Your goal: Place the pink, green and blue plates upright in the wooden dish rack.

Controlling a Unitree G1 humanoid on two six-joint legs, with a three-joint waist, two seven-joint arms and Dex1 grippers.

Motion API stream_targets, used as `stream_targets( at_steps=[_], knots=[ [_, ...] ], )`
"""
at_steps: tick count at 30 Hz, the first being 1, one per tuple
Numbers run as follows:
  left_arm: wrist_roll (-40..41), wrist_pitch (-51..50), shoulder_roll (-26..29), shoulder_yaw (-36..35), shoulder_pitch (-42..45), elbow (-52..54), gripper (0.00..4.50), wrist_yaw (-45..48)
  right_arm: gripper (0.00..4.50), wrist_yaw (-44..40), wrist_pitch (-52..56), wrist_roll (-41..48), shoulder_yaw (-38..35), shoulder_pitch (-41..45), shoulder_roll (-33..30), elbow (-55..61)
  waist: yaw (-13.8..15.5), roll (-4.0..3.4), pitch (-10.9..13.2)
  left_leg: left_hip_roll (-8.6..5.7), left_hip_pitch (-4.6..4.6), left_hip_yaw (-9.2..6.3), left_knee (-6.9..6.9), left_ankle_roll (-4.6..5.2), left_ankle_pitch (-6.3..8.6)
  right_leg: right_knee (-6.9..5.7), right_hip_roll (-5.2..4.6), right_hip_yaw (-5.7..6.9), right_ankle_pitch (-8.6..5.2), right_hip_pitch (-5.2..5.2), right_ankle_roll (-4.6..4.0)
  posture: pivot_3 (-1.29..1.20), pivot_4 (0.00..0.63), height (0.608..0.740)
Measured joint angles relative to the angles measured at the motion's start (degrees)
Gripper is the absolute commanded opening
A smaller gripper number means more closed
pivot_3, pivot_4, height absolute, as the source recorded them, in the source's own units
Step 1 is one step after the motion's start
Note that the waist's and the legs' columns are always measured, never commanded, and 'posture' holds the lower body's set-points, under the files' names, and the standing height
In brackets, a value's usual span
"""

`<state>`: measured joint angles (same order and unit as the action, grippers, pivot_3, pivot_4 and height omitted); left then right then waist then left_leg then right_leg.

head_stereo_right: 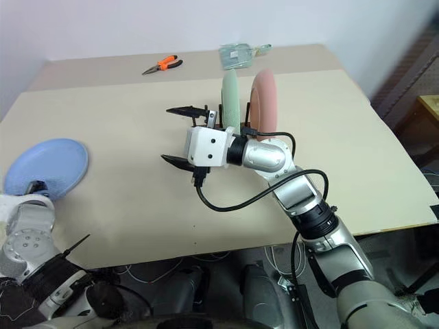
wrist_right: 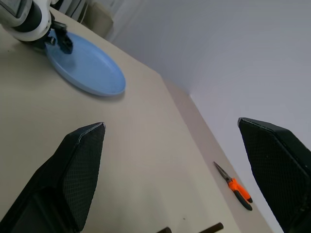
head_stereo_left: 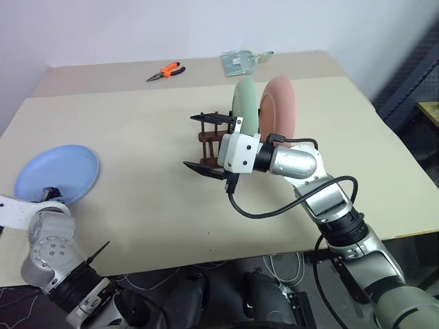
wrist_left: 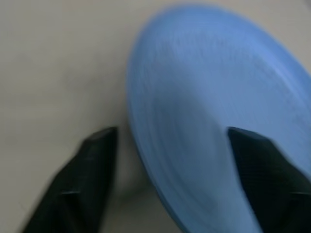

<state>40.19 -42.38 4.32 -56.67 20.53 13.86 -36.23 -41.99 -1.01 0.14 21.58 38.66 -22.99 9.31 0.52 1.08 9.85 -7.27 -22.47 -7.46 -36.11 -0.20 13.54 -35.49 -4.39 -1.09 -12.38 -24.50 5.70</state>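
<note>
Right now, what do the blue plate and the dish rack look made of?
Blue plate: matte, even colour, no glare, likely plastic or matte-glazed ceramic; I cannot tell which. Dish rack: dark brown thin pegs and bars, looks like stained wood, dull finish.

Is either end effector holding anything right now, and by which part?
The left end effector straddles the blue plate's near rim; a firm grip cannot be told. The right end effector is open, empty.

Head stereo pair: high, looking forward and down over the counter [head_stereo_left: 137, 137]; both eyes share the whole top, from blue plate [head_stereo_left: 57, 173] to orange pliers [head_stereo_left: 167, 70]. Left wrist camera: very near, looking along its fingers [wrist_left: 87, 170] at the blue plate's rim. Right wrist camera: low, facing across the counter, sharing plate and pliers with the head pair.
</note>
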Motion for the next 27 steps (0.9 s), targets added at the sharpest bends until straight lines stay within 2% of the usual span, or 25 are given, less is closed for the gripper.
stream_targets(
  at_steps=[4, 9, 12, 15, 21, 27],
  knots=[
    [4.06, 0.07, 0.73, -0.48, 0.37, -1.43, 0.02, -1.06, 4.50, 0.02, 0.32, -0.17, -0.04, -0.12, 0.55, -0.03, 0.15, 0.01, 0.00, 0.00, 0.00, 0.00, -0.01, -0.03, -0.02, 0.01, 0.00, 0.00, 0.00, 0.01, 0.00, 0.00, 0.150, 0.740],
    [3.88, 0.65, 5.36, 5.47, 0.11, -1.89, 0.02, 4.21, 4.50, 0.00, 2.52, -0.12, -0.55, -0.32, 0.49, 0.00, 0.27, 0.04, 0.00, -0.02, 0.00, 0.00, -0.02, -0.04, -0.03, 0.02, 0.00, 0.00, 0.00, 0.03, -0.01, 0.00, 0.150, 0.740],
    [1.62, 1.50, 9.51, 14.59, 0.70, 0.18, 0.02, 11.14, 4.50, 0.17, 2.38, -1.27, -0.80, -0.32, 0.33, 0.01, 0.26, 0.06, 0.02, -0.02, -0.01, 0.00, -0.02, -0.04, -0.02, 0.02, 0.00, 0.00, 0.00, 0.02, -0.01, 0.00, 0.150, 0.740],
    [0.78, 0.20, 12.95, 25.92, 7.39, 5.32, 0.02, 16.74, 4.50, 0.90, 0.45, -4.42, -0.30, -0.06, 0.50, -0.09, 0.24, 0.08, 0.02, -0.05, -0.01, 0.02, -0.03, -0.04, -0.02, 0.04, -0.02, -0.01, 0.00, 0.04, -0.01, 0.00, 0.150, 0.740],
    [2.72, -4.67, 12.00, 36.09, 14.79, 10.50, 0.02, 18.30, 4.50, 4.56, -4.72, -13.43, 0.94, 3.79, 0.70, -6.06, -1.33, 0.06, 0.03, 0.01, 0.02, 0.15, 0.11, -0.14, -0.08, -0.04, 0.04, -0.16, 0.00, -0.11, -0.01, 0.00, 0.150, 0.740],
    [5.08, -8.43, 9.50, 36.71, 15.05, 11.15, 0.02, 16.01, 4.50, 8.68, -8.18, -20.84, 1.52, 6.81, 0.95, -12.57, -1.18, 0.06, 0.04, 0.15, 0.02, 0.15, 0.09, -0.28, -0.13, -0.12, 0.27, -0.21, 0.01, -0.16, -0.04, 0.00, 0.150, 0.740]
  ],
)
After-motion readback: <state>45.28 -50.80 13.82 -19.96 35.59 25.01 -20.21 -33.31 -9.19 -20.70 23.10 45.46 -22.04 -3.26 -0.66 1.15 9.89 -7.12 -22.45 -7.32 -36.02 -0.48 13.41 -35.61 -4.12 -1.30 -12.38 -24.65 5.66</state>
